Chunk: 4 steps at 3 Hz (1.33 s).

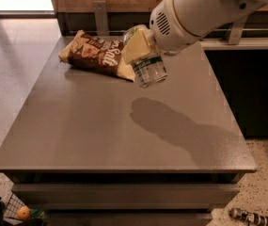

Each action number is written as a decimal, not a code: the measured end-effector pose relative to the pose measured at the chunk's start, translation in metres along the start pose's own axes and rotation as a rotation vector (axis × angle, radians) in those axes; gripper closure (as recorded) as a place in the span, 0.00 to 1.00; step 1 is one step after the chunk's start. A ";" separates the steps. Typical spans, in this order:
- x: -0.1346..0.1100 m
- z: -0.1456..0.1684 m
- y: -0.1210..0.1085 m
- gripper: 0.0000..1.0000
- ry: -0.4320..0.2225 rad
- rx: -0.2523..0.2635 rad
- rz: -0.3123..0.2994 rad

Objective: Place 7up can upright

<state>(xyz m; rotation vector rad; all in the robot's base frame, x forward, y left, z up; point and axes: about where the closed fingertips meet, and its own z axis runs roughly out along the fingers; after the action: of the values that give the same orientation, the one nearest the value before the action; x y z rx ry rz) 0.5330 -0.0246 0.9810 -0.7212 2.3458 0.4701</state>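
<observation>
The 7up can [150, 70] is silver-white with a green band. It hangs tilted in the air above the far middle of the grey table [100, 135], its shiny end pointing down and toward me. My gripper [142, 54] is shut on the can's upper part, and a cream-coloured finger pad [136, 46] covers its side. The top of the can shows above and behind the pad. The arm's shadow lies on the table below.
A brown chip bag [93, 53] lies on the table's far left, just behind and left of the can. A metal rail [237, 41] and dark cabinets run behind the table. A small bottle [251, 216] lies on the floor at the lower right. A basket [11, 211] stands at the lower left.
</observation>
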 end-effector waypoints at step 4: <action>0.010 -0.018 0.036 1.00 -0.257 -0.354 -0.292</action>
<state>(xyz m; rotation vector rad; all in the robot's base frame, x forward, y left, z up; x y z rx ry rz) 0.4969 -0.0090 0.9930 -1.0786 1.8994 0.8046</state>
